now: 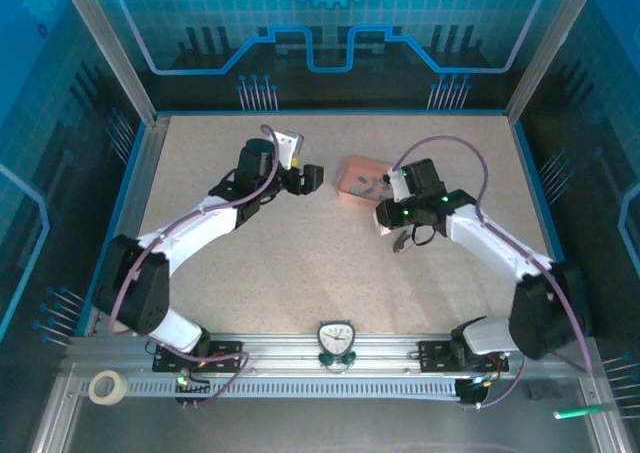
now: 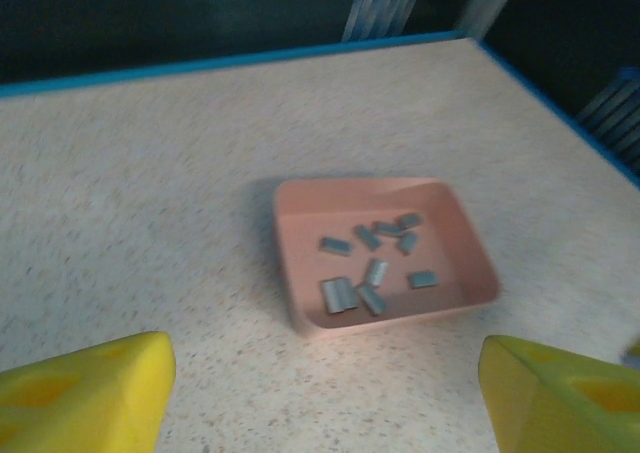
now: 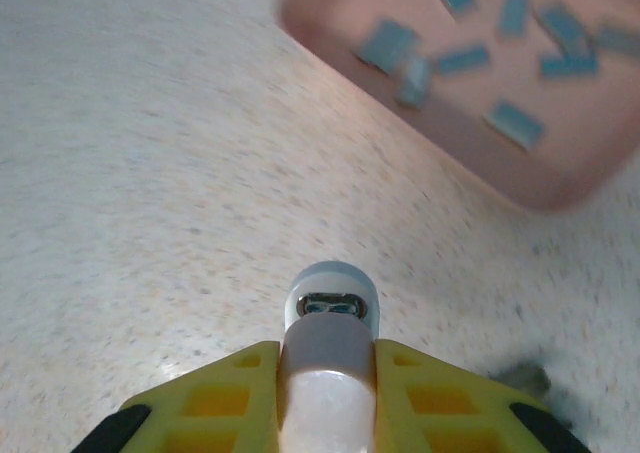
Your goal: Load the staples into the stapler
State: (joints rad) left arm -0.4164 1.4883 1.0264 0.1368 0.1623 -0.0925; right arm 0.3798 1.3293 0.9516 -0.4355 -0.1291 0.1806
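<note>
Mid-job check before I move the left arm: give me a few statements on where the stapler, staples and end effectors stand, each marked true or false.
1. The right end effector is shut on the stapler. True.
2. The staples lie loose on the bare tabletop. False: they lie inside the pink tray.
3. The left end effector is open and holds nothing. True.
4. The tray sits at the near edge, beside the arm bases. False: in the top view it sits in the far half of the table, between the two end effectors.
</note>
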